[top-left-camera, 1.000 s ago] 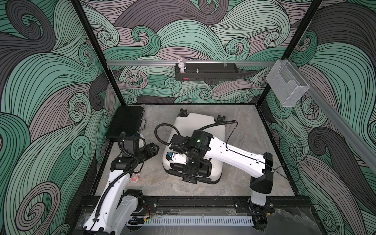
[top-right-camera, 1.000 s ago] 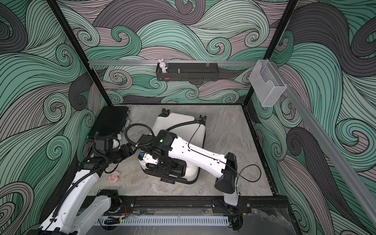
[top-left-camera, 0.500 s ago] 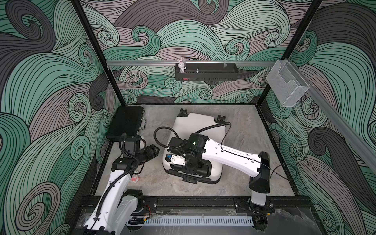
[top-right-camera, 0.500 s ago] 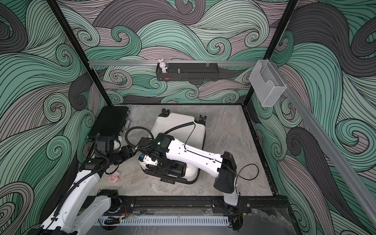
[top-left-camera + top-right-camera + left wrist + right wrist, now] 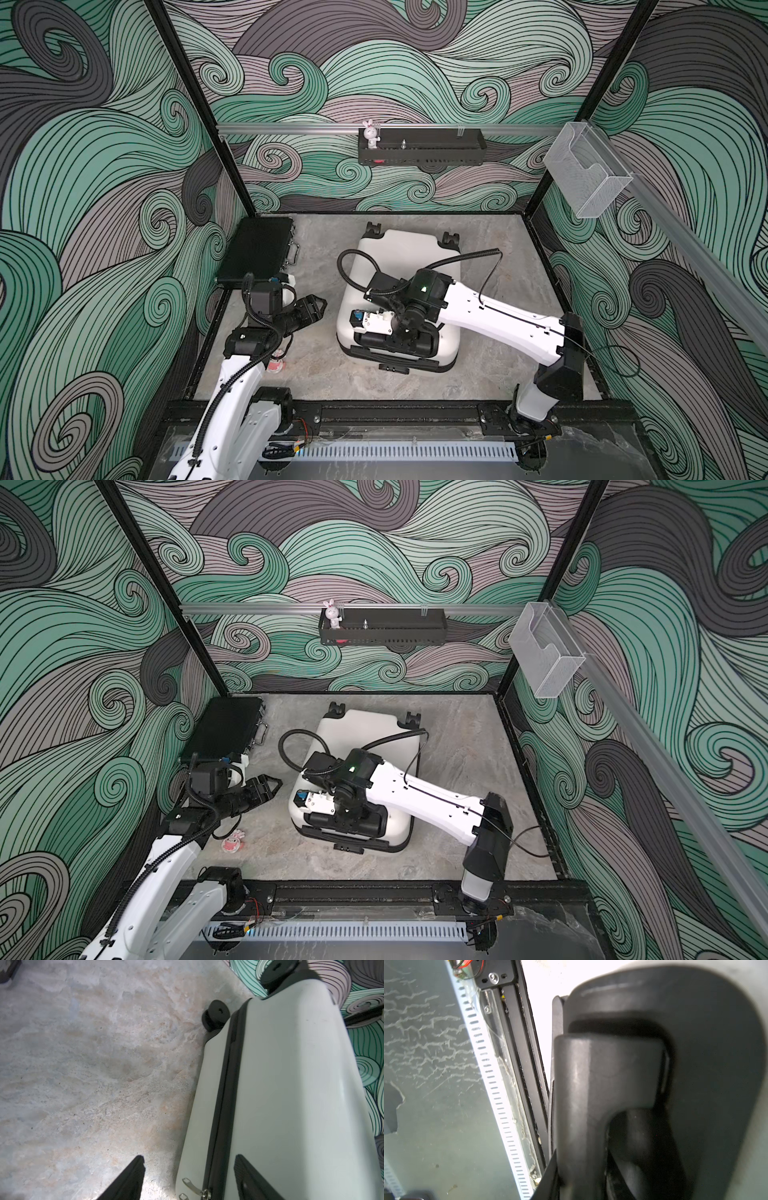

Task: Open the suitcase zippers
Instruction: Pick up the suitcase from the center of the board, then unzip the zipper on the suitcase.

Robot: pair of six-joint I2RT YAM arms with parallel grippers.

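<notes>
L tool [image 5: 189, 1157]: jaws apart – zippers [image 5: 225, 1093] band sits btwn its fingers in wrist view.
R tool [image 5: 400, 337]: at handle panel [image 5: 428, 345] – on the handle, can't tell if apart or together.
Suitcase [image 5: 401, 255]: flat, mid counter [image 5: 490, 365].

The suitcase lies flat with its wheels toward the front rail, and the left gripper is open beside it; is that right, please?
Not quite: in both top views the suitcase lies flat with its wheels toward the back wall instead. The left gripper is open beside it.
</notes>
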